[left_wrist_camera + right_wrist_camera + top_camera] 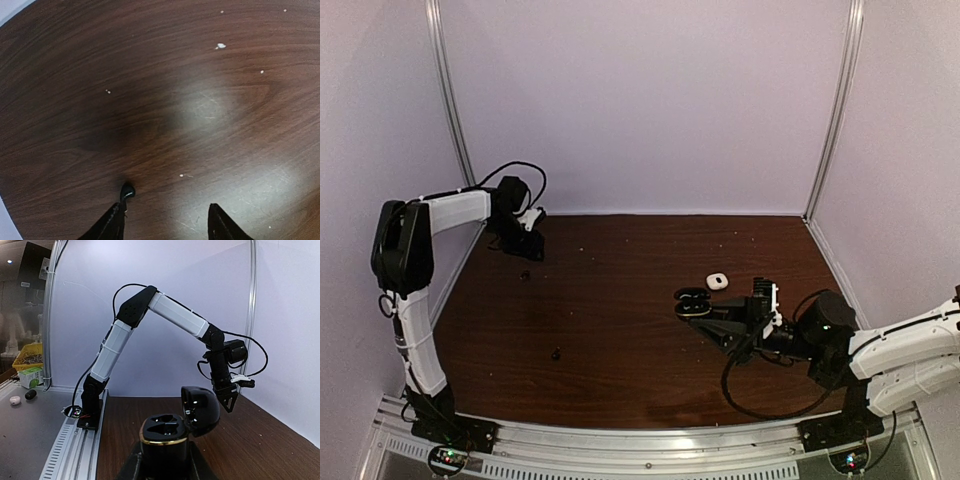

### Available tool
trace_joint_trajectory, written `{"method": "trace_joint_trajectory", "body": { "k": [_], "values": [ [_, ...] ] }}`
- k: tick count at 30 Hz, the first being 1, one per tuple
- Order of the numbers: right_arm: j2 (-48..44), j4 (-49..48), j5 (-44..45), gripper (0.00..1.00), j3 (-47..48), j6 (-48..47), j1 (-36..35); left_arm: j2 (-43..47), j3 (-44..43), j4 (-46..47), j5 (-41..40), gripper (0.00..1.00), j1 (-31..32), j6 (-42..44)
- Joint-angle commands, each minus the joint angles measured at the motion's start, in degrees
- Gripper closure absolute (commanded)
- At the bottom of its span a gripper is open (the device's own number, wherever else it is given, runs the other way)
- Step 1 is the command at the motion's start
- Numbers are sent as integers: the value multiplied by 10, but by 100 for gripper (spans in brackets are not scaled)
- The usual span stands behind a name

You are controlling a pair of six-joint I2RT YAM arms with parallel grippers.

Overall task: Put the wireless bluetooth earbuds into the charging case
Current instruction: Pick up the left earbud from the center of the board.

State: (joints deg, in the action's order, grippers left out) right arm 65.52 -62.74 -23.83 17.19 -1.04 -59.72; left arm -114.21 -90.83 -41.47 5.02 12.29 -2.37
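A black charging case (692, 303) with its lid open is held in my right gripper (708, 310) at the table's right middle. In the right wrist view the case (165, 432) stands upright between my fingers, both sockets empty, lid (201, 410) tipped back to the right; my right gripper (165, 465) is shut on it. My left gripper (525, 248) is at the far left, open. In the left wrist view a tiny black earbud (127, 191) lies on the wood just beyond the left fingertip (112, 222); the left gripper (167, 222) is empty. That earbud (525, 275) also shows from above.
Another small black piece (557, 353) lies on the table at front left. A white pebble-like case (717, 281) sits just behind the black case. White crumbs (220, 46) dot the wood. Enclosure walls and posts (452, 100) ring the table.
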Motion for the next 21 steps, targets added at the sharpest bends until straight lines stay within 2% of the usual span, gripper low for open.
{"method": "trace_joint_trajectory", "body": {
  "k": [1,7,21],
  "values": [
    [-5,-7,11,98,-8,9,3,-31,-29,-25,-41,44,-9,26],
    [-3,-4,12,98,-6,10,4,-59,-40,-29,-66,48,-19,41],
    [13,-3,10,99,7,10,3,-99,-50,-37,-50,56,-31,47]
  ]
}}
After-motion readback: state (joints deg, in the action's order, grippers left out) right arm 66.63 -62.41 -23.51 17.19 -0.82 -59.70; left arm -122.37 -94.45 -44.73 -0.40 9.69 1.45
